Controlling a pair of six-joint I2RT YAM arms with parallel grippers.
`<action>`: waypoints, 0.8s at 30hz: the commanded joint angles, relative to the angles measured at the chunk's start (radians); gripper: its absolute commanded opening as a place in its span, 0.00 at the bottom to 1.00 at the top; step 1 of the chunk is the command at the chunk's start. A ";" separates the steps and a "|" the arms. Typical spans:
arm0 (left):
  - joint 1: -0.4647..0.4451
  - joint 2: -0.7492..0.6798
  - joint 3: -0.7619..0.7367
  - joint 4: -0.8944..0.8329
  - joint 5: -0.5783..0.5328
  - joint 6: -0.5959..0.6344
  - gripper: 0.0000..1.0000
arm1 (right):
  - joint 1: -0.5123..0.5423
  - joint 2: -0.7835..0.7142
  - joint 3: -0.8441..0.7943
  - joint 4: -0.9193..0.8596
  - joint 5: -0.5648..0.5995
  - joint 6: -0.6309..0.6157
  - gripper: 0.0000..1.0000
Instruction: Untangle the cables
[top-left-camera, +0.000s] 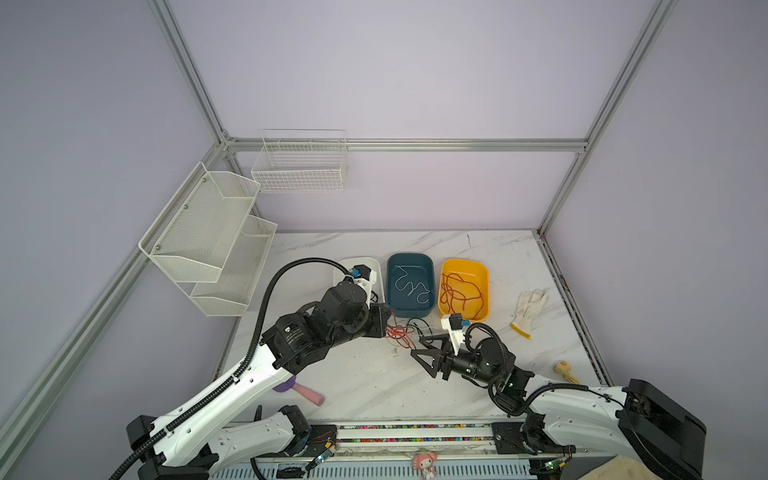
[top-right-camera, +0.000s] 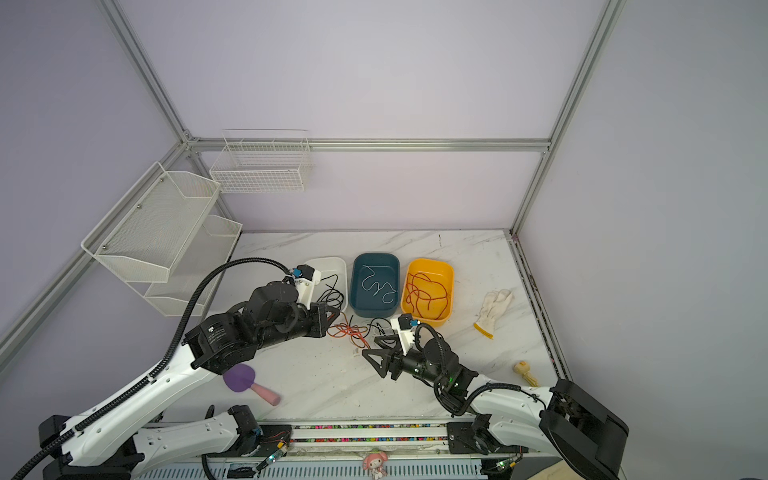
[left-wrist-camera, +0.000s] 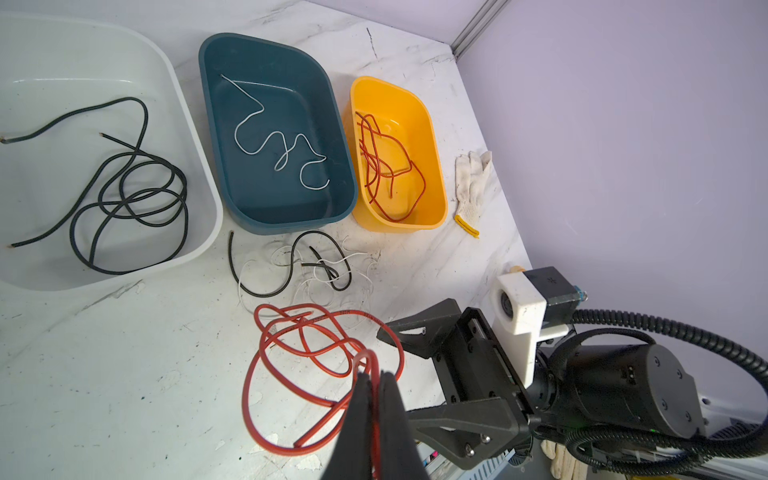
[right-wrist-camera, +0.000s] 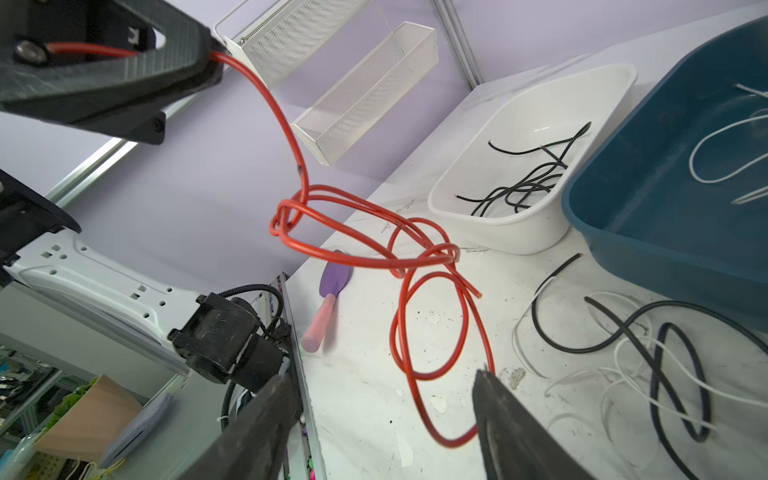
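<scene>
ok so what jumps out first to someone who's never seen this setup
The knotted red cable stands out first: it is pinched in the shut left gripper and drops in loops onto the table's middle. Behind it sit three tubs in a row: a white tub with black cables, a blue tub with a white cable, and a yellow tub with red cables. The right gripper stands open beside the loops, near a loose black-and-white tangle.

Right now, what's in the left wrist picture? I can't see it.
The left gripper pinches a looping red cable over the table. Beyond sit a white tub with black cable, a blue tub with white cable, a yellow tub with red cables.
</scene>
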 joint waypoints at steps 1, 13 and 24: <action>-0.004 -0.011 0.086 0.031 0.022 -0.012 0.00 | 0.019 0.023 0.039 0.021 0.077 -0.028 0.67; -0.004 -0.050 0.067 0.056 0.027 -0.028 0.00 | 0.043 0.144 0.086 0.053 0.100 -0.064 0.29; -0.004 -0.111 0.058 0.055 -0.005 -0.027 0.00 | 0.047 0.162 0.121 -0.048 0.187 -0.051 0.00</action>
